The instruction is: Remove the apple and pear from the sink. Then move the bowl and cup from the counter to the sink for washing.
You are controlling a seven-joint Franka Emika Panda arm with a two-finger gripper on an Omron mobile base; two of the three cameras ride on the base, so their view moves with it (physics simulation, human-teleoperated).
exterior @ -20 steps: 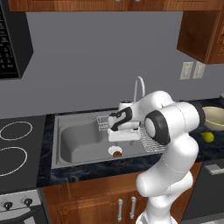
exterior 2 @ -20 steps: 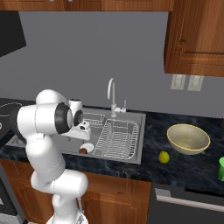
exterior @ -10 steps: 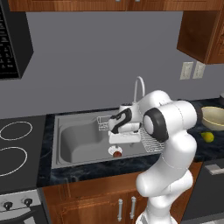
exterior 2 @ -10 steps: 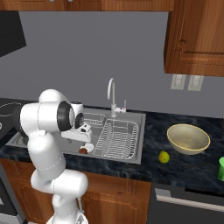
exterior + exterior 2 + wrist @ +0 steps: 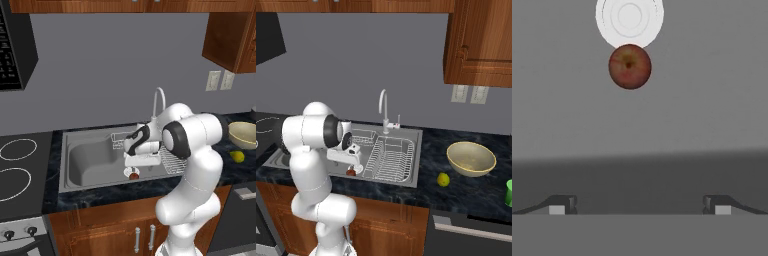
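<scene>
Apple (image 5: 630, 66) on sink (image 5: 702, 100) floor beside drain (image 5: 629, 17), fingers (image 5: 562, 204) wide, empty

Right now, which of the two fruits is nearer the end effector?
The apple, dark red, down in the sink right under the open end effector. The yellow-green pear lies far off on the counter.

Dark red apple (image 5: 630, 66) on grey sink (image 5: 85, 162) floor, just beside round drain. Yellow-green pear (image 5: 443, 179) on dark speckled desk (image 5: 476, 195), near wide tan bowl (image 5: 471, 158), upright. Green cup (image 5: 508, 192) at desk's right edge.
</scene>
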